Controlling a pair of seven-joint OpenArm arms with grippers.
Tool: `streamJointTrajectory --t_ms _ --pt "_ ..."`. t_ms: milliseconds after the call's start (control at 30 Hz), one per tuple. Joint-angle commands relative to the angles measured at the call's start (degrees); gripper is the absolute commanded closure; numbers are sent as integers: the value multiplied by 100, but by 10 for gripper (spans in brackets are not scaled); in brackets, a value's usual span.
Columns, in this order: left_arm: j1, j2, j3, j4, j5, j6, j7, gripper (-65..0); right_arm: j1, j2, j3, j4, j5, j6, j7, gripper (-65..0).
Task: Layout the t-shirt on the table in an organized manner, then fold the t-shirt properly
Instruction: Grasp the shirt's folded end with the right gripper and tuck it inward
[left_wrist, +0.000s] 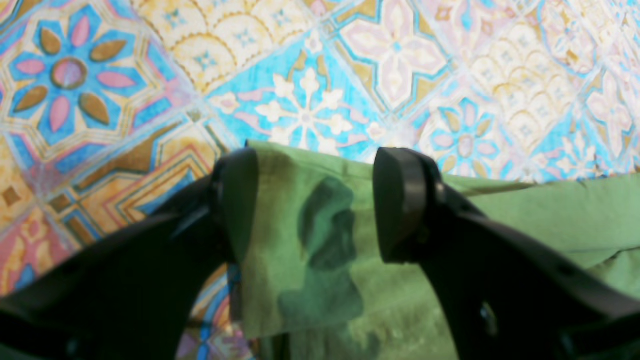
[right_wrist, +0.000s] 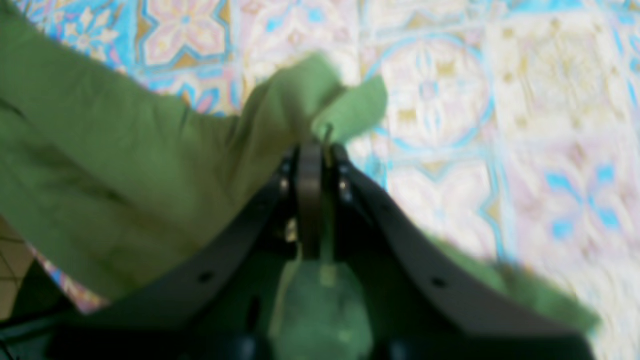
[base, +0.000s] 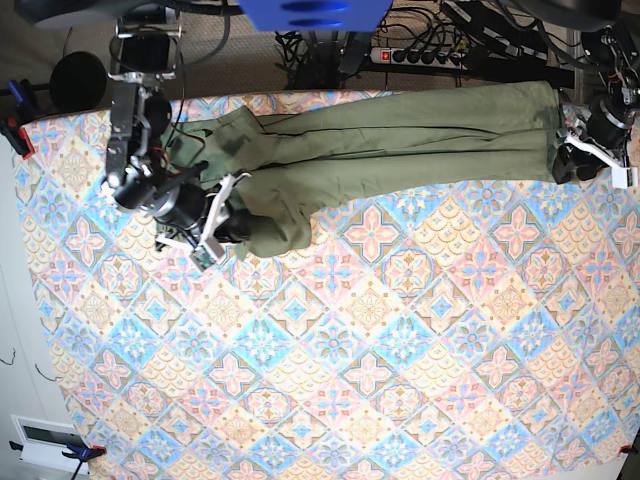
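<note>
The olive-green t-shirt lies stretched along the far edge of the patterned table, bunched at its left end. My right gripper is shut on a fold of the shirt at that bunched end; in the right wrist view the gripper has fabric pinched between closed jaws. My left gripper is at the shirt's right end. In the left wrist view this gripper is open, its fingers straddling a corner of the shirt lying on the cloth.
A power strip and cables lie beyond the table's far edge. A blue part sits at the top centre. A clamp holds the cloth at the left edge. The shirt's right end is near the table's right edge.
</note>
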Motion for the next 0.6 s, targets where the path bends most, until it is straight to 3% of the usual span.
streamJointTrajectory --t_ms 0,567 --pt "-15 -133 -40 86 -99 -41 -122 -360 -75 24 43 288 133 28 156 -20" --pt "-15 -141 -40 86 -99 -41 -131 -360 -1992 771 35 745 124 28 191 -19"
